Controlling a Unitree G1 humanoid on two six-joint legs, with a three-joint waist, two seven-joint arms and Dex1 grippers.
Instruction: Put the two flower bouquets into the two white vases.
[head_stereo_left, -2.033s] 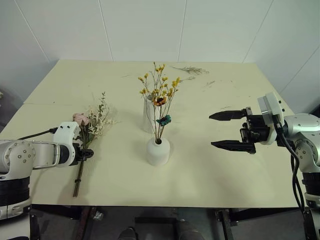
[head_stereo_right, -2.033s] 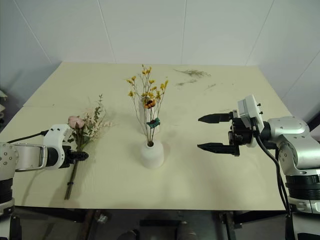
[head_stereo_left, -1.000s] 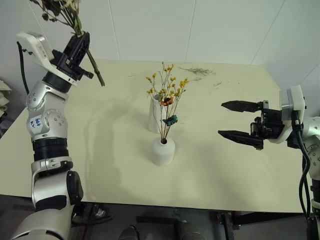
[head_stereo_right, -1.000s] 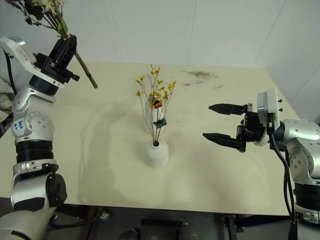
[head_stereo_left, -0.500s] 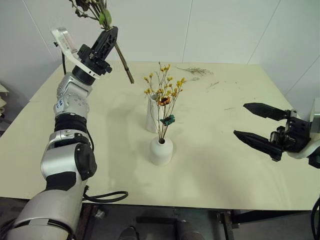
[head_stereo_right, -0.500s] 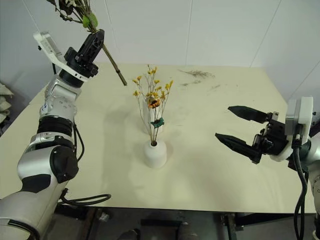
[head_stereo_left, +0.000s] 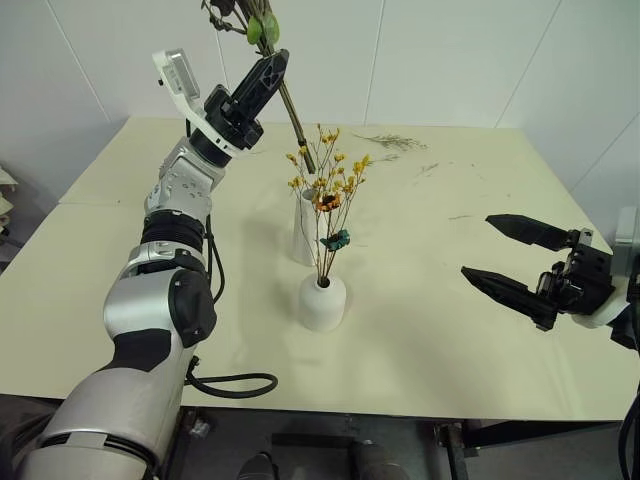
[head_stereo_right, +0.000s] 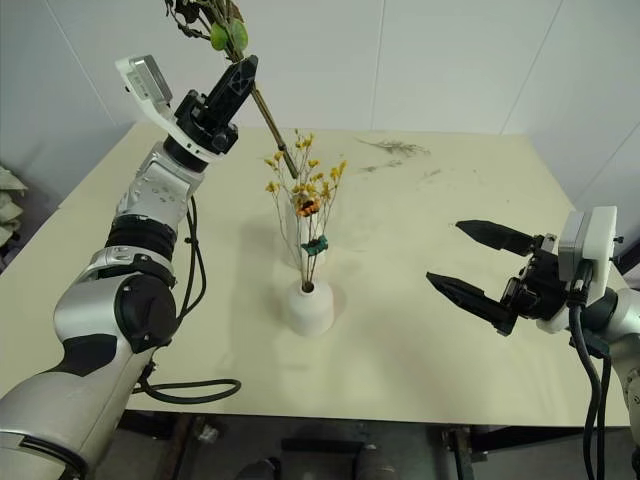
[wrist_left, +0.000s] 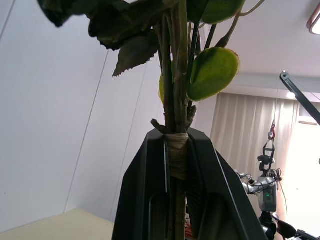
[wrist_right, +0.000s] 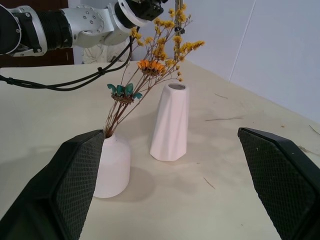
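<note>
My left gripper (head_stereo_left: 272, 68) is raised high at the back left, shut on the bound stem of a bouquet (head_stereo_left: 292, 112). Green leaves (wrist_left: 212, 75) show above the fingers (wrist_left: 145, 195); its blossoms are cut off by the picture's top edge. The stem's lower end hangs just above the tall faceted white vase (head_stereo_left: 302, 228). The yellow-orange bouquet (head_stereo_left: 328, 185) stands in the short round white vase (head_stereo_left: 322, 302), in front of the tall one. My right gripper (head_stereo_left: 478, 246) hovers open and empty to the right of both vases, pointing at them.
Loose dried sprigs (head_stereo_left: 385, 140) lie at the far edge of the cream table (head_stereo_left: 420, 340). A black cable (head_stereo_left: 235, 385) loops just inside the table's front left edge. White walls stand close behind and on both sides.
My left arm has swung to the right with the bouquet, bringing the stem's end from the table's left side to above the tall vase. The right gripper stayed open and drew back slightly.
</note>
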